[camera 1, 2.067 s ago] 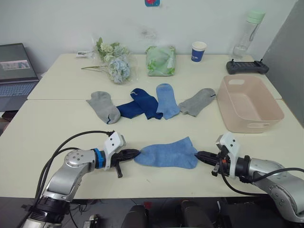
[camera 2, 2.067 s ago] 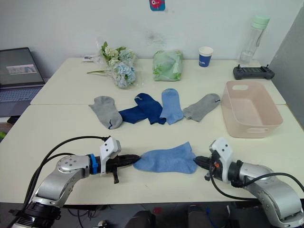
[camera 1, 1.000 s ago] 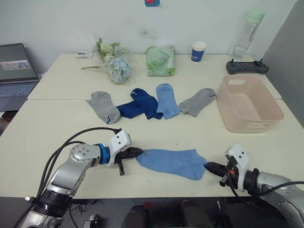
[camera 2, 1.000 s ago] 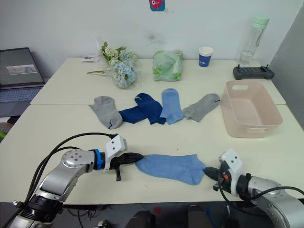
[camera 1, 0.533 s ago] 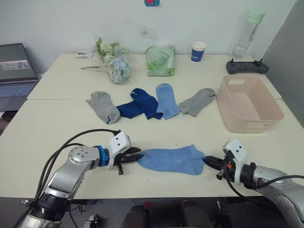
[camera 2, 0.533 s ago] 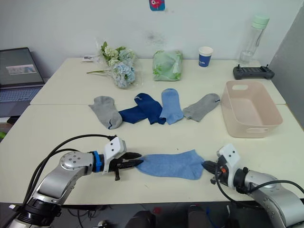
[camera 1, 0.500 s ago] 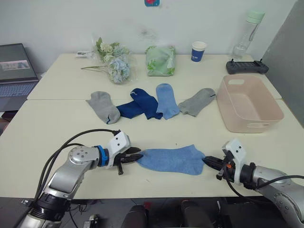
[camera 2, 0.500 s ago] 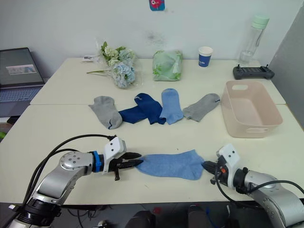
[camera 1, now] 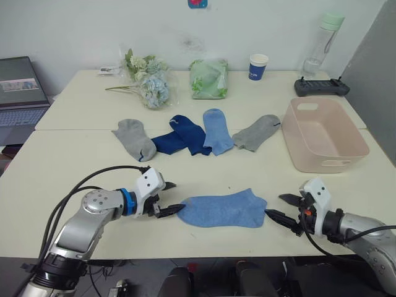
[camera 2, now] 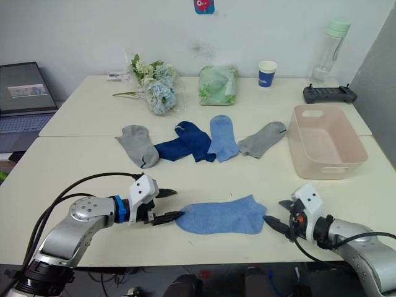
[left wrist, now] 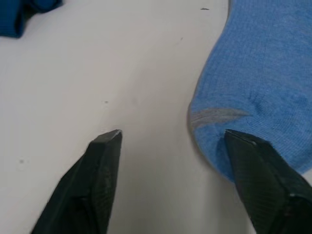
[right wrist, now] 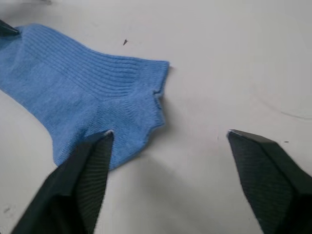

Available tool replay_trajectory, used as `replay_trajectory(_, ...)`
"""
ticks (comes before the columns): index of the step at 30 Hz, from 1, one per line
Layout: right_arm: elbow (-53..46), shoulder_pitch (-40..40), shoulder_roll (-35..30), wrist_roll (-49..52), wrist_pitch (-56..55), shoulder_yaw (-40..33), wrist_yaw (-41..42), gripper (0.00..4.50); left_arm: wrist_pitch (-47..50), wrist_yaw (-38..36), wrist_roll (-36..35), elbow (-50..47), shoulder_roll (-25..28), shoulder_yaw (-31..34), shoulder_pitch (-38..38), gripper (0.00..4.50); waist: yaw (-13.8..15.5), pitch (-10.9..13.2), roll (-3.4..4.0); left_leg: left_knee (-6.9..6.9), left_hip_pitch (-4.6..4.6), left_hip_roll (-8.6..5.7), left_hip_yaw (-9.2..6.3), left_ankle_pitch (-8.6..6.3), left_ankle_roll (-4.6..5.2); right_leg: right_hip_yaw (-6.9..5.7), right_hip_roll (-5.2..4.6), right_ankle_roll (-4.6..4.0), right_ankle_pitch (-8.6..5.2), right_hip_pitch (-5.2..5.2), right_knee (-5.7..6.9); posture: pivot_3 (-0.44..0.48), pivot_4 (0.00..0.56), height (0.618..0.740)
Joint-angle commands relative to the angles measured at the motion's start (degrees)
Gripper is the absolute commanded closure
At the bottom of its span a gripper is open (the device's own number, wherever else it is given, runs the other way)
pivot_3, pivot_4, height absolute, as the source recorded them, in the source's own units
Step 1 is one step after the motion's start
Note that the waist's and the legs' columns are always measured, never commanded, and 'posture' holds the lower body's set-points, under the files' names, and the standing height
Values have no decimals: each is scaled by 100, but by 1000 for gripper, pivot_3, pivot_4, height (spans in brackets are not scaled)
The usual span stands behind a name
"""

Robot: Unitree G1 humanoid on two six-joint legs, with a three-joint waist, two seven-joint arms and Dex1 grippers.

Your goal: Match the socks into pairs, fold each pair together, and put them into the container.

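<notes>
Light blue sock (camera 1: 224, 209) flat on table, left pincer (camera 1: 169, 198), right pincer (camera 1: 279, 207) (both spread) beside it

Pale wall (camera 1: 93, 25), two cream tables (camera 1: 74, 117) pushed together, grey panel (camera 1: 377, 74) at right

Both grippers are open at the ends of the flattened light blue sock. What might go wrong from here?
1. The near light blue sock lies alone; its match overlaps the navy socks, so lifting it may drag one along.
2. The left gripper has one finger at the sock's toe edge; closing may catch only the rim and slip.
3. The right gripper likewise sits off the cuff.
</notes>
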Motion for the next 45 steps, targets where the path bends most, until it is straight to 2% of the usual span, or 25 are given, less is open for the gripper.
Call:
replay_trajectory(1,-333,-278,-162,-24,-289,-104,124,0,14,-93,-309,-236,58,305,-200,26,-1,1,0,0,0,0,1,0,0,1,0,0,0,0,0,0,150,740)
replay_trajectory(5,-479,-681,83,-323,-633,550,0,0,-216,-95,-430,-243,-208,223,-481,26,-1,1,-2,2,0,0,0,0,0,-1,0,0,0,0,1,0,150,740)
replay_trajectory(6,-448,-748,143,-443,-741,707,-26,180,-241,-122,-472,-244,-284,199,-544,6,-3,1,-1,1,0,0,-1,0,-1,-2,0,0,0,1,1,0,150,740)
replay_trajectory(8,-363,-842,271,-693,-971,1022,-70,622,-153,-152,-640,-320,-425,186,-618,404,-3,1,-2,0,-2,0,-1,0,-1,-2,0,1,0,-1,-1,0,150,740)
replay_trajectory(14,261,-994,421,-1606,-1903,1880,77,2779,-260,-421,-597,-696,-556,-435,-294,2279,-3,1,-1,4,-24,-3,5,2,-4,5,-4,2,-1,-19,-6,0,150,740)
replay_trajectory(19,788,-1044,589,-1982,-2394,2176,146,4500,-475,-387,-309,-657,-675,-874,-76,3941,-2,1,-2,4,-20,-1,0,2,-3,0,-1,1,0,-18,1,0,150,740)
replay_trajectory(20,958,-1054,651,-2052,-2477,2188,111,4500,-600,-344,-145,-532,-680,-963,-55,4310,-3,1,-2,4,-20,-1,0,2,-3,1,-1,1,0,-18,4,0,150,740)
replay_trajectory(21,1112,-1041,674,-2147,-2588,2215,105,4500,-679,-289,-7,-410,-688,-1028,-33,4487,-2,1,-2,4,-18,-1,-1,3,-2,0,-1,0,0,-16,4,0,150,740)
replay_trajectory(27,1336,-621,531,-2408,-3073,2083,204,4500,-1466,-266,598,242,-456,-1092,176,4487,4,-2,-3,4,-15,-2,0,3,-1,1,0,0,0,-15,3,0,150,740)
replay_trajectory(32,1114,-133,131,-2328,-3363,1639,429,4500,-1552,-372,367,104,-227,-801,289,4487,6,-5,-2,5,-5,-3,1,2,0,3,-4,0,0,-2,0,0,150,740)
replay_trajectory(36,705,-30,146,-1785,-3346,1337,682,4500,-1402,-523,-167,-140,-249,-525,282,4487,3,-4,-2,3,11,-2,1,2,1,2,-2,0,0,12,1,0,150,740)
replay_trajectory(39,540,-159,243,-1531,-3198,1403,843,4500,-1318,-650,-389,-295,-259,-484,247,4487,1,-2,-2,3,10,-1,1,1,1,2,-1,0,0,12,2,0,150,740)
replay_trajectory(45,482,-302,314,-1524,-2863,1715,987,4500,-1344,-800,-194,-281,-151,-601,271,4487,-4,-1,-1,3,9,-1,-1,1,1,0,-1,0,0,11,0,0,150,740)
